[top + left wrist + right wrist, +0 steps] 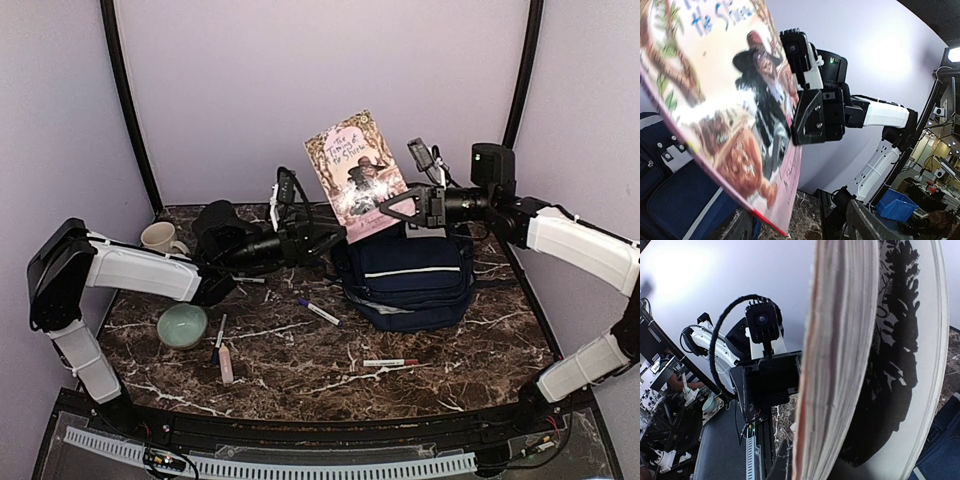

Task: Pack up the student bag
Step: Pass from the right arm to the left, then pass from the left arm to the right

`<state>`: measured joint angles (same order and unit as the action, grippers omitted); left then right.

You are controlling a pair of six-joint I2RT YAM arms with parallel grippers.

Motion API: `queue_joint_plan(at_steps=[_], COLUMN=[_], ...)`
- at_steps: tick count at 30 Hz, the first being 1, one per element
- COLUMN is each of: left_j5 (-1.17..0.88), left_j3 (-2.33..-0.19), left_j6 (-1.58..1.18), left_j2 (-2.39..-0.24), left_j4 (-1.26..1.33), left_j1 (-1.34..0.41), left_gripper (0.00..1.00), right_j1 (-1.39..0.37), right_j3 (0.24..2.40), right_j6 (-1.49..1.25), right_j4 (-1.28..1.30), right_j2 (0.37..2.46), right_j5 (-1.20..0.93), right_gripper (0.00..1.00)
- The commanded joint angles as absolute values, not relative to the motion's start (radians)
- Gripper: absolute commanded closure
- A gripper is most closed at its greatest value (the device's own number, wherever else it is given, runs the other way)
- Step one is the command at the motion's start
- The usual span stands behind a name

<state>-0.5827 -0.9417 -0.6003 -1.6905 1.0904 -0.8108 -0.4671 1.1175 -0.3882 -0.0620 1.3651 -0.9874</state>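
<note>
Left claw (322,238) sits at the book's (355,170) lower left edge; whether its jaws are apart I cannot tell. Right claw (392,208) pinches the book's lower right corner, long axis upright, top leaning left. Bag (410,280) lies straight below, nearer the right arm

The left arm (140,272) reached inward with its forearm nearly level, and the left hand (325,240) hung in the air with its fingers spread apart. The right arm (580,245) stretched leftward from a bent elbow, the right hand (390,208) pinched shut on the edge of a book (352,165).
</note>
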Motion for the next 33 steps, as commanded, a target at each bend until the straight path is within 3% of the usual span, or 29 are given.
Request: queue_joint_plan(at_steps=[1,6,15,20,23,24,31,33], left_j5=[-0.605,-0.587,-0.572,-0.586,-0.589,-0.589,-0.61,-0.631], left_j3=[-1.032,-1.123,-1.142,-1.142,-1.133,-1.127,-1.086,-1.08], left_j6=[-0.618,-0.648,-0.705,-0.695,-0.672,-0.663,-0.652,-0.66], left_j2=[-1.717,-1.786,-1.834,-1.828,-1.811,-1.802,-1.762,-1.758], left_j4=[1.207,1.211,1.32,1.305,1.263,1.25,1.216,1.213], left_j1=[-0.834,-0.843,-0.847,-0.847,-0.846,-0.845,-0.836,-0.833], left_gripper=[0.34,0.41,0.7,0.87,0.93,0.95,1.0,1.0], right_j1=[-0.459,-0.459,-0.454,-0.451,-0.446,-0.44,-0.359,-0.335], right_j3=[1.089,1.045,1.007,1.048,1.137,1.163,1.226,1.216], right_j6=[-0.36,-0.391,-0.313,-0.15,0.073,0.136,0.327,0.313], right_j4=[-0.097,-0.155,-0.085,0.084,0.307,0.368,0.596,0.602], right_j2=[1.338,1.329,1.292,1.292,1.27,1.259,1.165,1.148], right_j5=[-1.001,-1.021,-0.955,-0.972,-0.908,-0.878,-0.884,-0.879], right_gripper=[1.0,1.0,1.0,0.74,0.43,0.37,0.27,0.17])
